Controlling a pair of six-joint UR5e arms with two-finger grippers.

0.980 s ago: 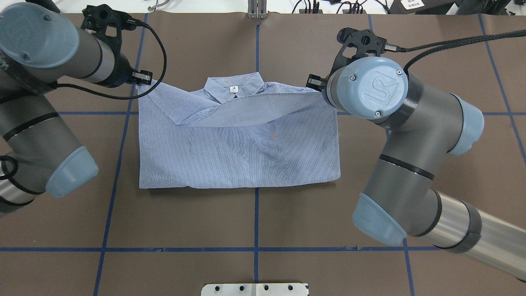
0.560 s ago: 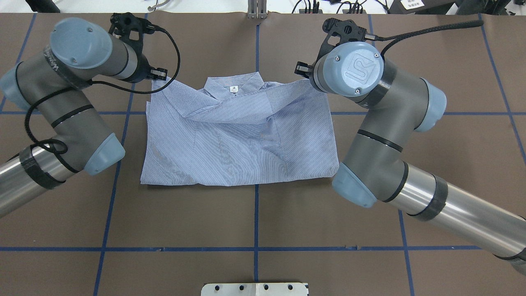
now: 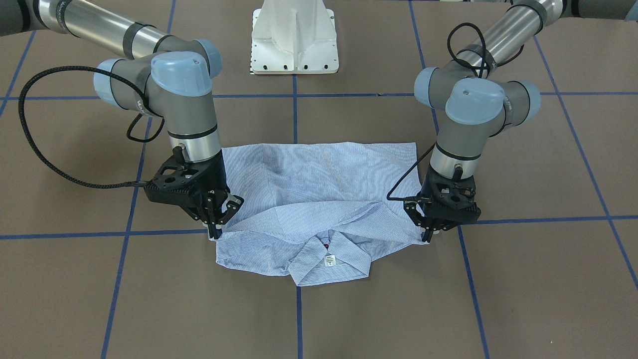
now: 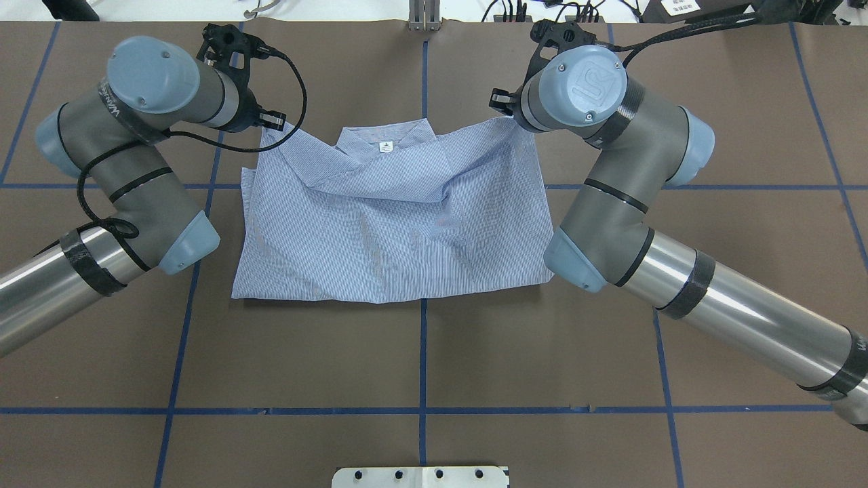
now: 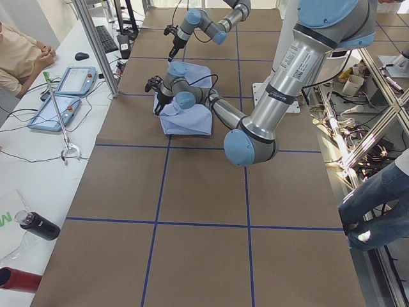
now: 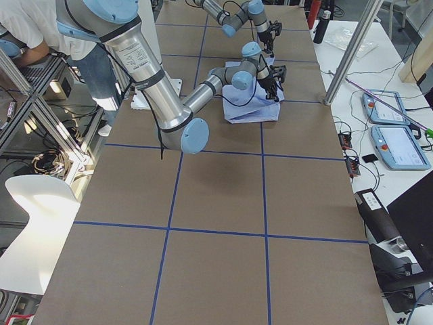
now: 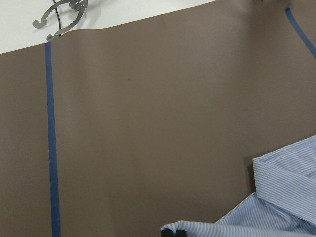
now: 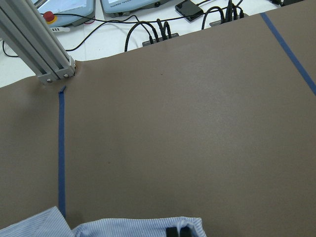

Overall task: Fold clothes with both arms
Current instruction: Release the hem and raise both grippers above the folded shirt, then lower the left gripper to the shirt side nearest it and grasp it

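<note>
The blue striped shirt [image 4: 393, 230] lies in the middle of the brown table [image 4: 420, 352], between the two arms. It is folded into a wide shape, with its near edge flat on the table close to the robot. Its collar [image 4: 386, 139] is at the far edge, away from the robot, and a small white label [image 4: 385, 146] shows inside it. A loose flap of cloth runs across the top of the shirt just under the collar, and the cloth there is wrinkled and a little lifted. The left claw [image 3: 428, 235] points down at the far corner of the shirt on the robot's left side, and it is pinching the edge of the cloth there. The right claw [image 3: 216, 230] points down at the far corner on the other side, and it is pinching the cloth too. In both wrist views a bit of striped cloth sits right at the black fingertips. Blue tape lines [image 4: 422, 407] cross the table in a grid, and one runs under the shirt. The white base [image 3: 295, 37] of the robot stands on the table behind the shirt.
</note>
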